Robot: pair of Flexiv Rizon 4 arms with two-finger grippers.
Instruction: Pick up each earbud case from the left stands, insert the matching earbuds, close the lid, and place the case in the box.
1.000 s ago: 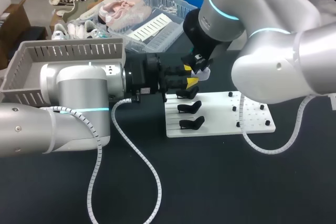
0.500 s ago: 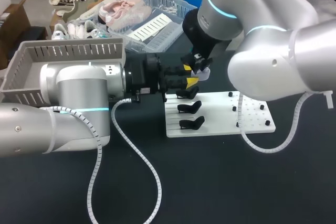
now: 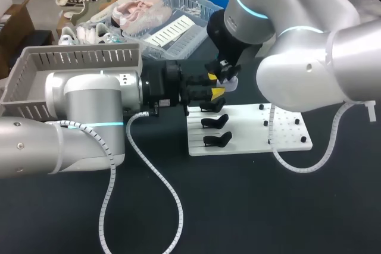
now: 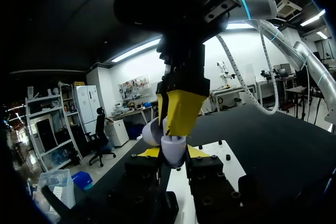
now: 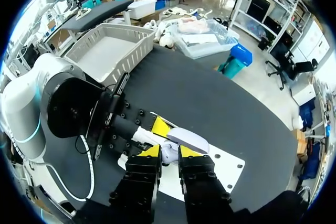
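Your left gripper (image 4: 173,155) clamps the earbud case (image 4: 172,145) steady near the stands (image 3: 215,122), apparently so your right gripper (image 5: 169,151), grip impossible to tell, can work at its lid (image 5: 187,139).

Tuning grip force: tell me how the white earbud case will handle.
The earbud case looks glossy and rounded, so it may slip in the left end effector. Small hard shell: probably light and stiff. Its seemingly raised lid could swing if bumped.

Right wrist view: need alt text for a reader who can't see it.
The left gripper holds a white earbud case, lid apparently open, close against the right gripper, above the white stand board. A grey box stands farther back on the dark table.
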